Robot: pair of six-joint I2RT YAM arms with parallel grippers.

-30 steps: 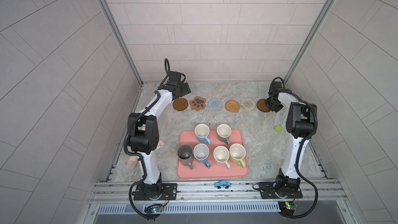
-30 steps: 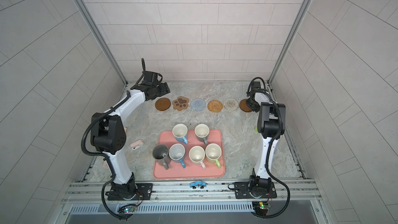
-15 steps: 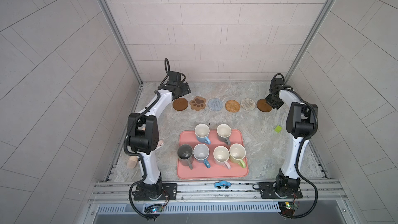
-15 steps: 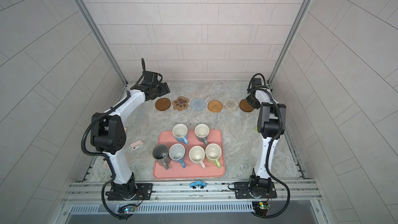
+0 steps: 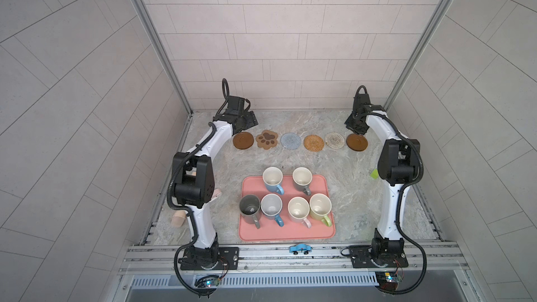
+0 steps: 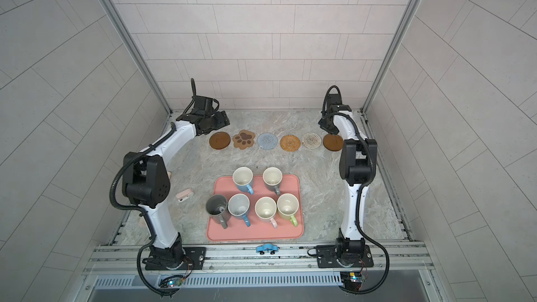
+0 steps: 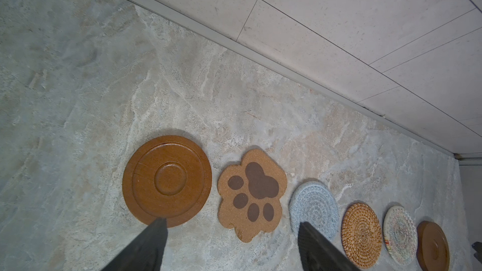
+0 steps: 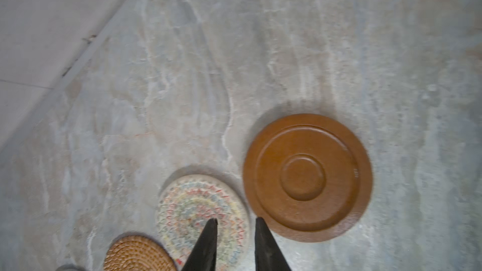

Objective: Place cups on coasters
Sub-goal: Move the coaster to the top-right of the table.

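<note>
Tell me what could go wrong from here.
The dark grey mug and the blue mug beside it seem to touch on the pink tray; lifting one may tip the other.
The right hand hangs near the patterned coaster and the brown disc; a low move might push them out of line.

Cups (image 5: 297, 209) on tray (image 5: 287, 232); coasters (image 5: 290, 140) bhd
</note>
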